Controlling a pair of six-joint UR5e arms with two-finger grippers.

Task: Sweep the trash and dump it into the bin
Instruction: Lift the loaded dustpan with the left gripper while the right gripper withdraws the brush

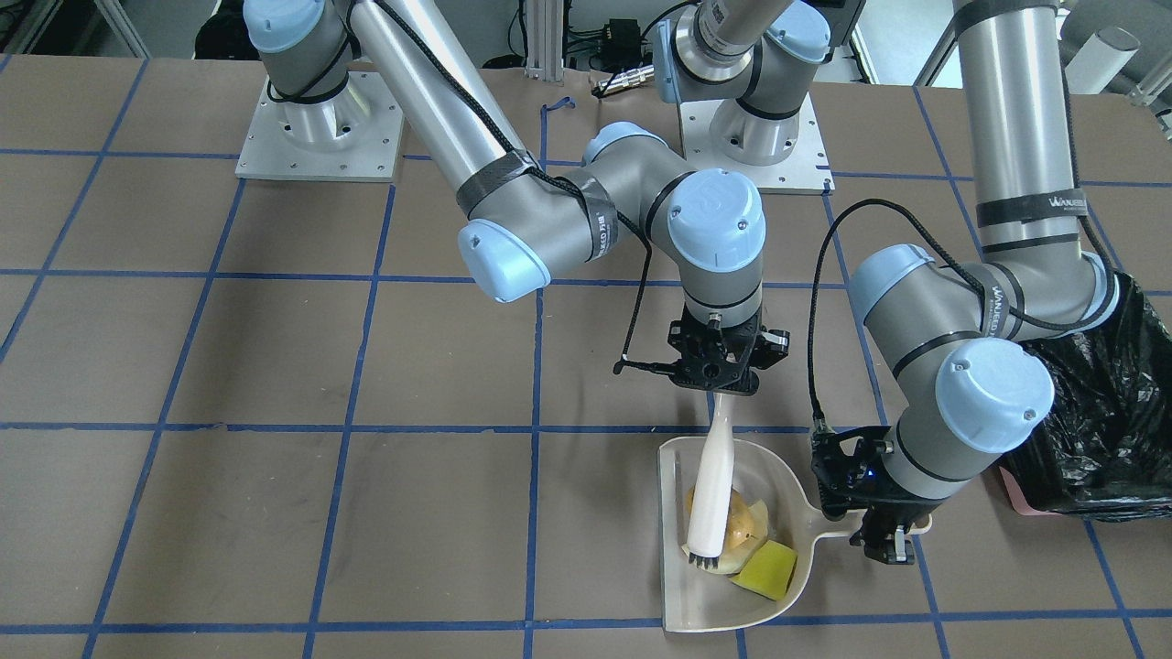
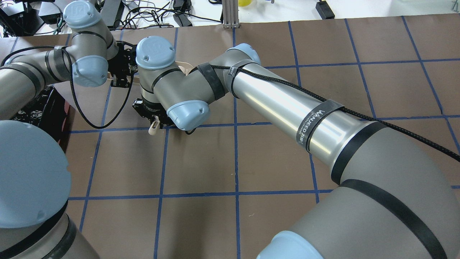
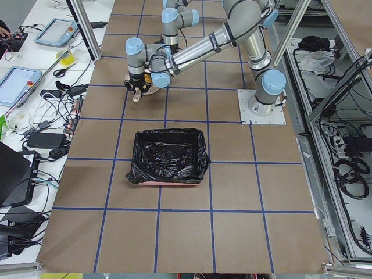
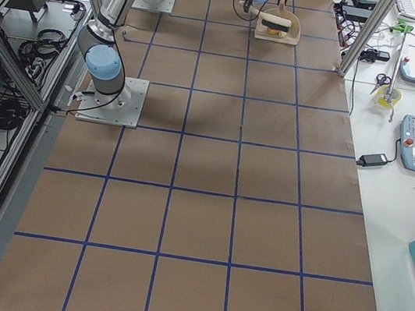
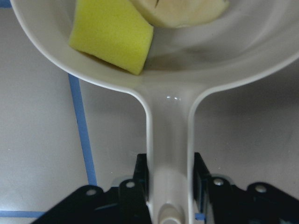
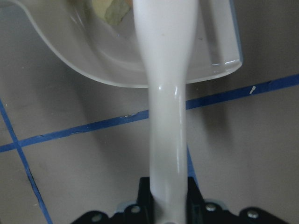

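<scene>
**Front-facing view.** Brown table (image 1: 275, 366) with a blue tape grid, its widest open stretch on the view's left. Beige dustpan (image 1: 682, 599) lies flat near the lower edge of the view. Right gripper (image 1: 719, 389) is clamped on the top of a white brush (image 1: 712, 485), which slopes down into the pan. The bristle end sits against the potato-like lump (image 1: 746, 523) and the pale slice (image 1: 725, 565). Yellow wedge (image 1: 769, 569) is just beside them, toward the pan's handle. Left gripper (image 1: 884, 547) is closed around that handle. Bin (image 1: 1099, 430), lined with a black bag, stands at the view's right edge, close behind the left arm's elbow.

**Overhead view.** The arms hide most of the pan. The brush's handle end pokes out below the right wrist. The bin shows only partly at the left edge.

**Left side view.** The bin stands by itself, well apart from the pan. Its contents cannot be made out.

**Right side view.** The pan lies at the far end, near the operators' edge.

**Left wrist view.** Both fingers (image 5: 141, 170) press on the pan's handle. The wedge and slice lie inside the pan.

**Right wrist view.** Both fingers (image 6: 145, 198) grip the brush handle, which reaches over the pan's rim.
</scene>
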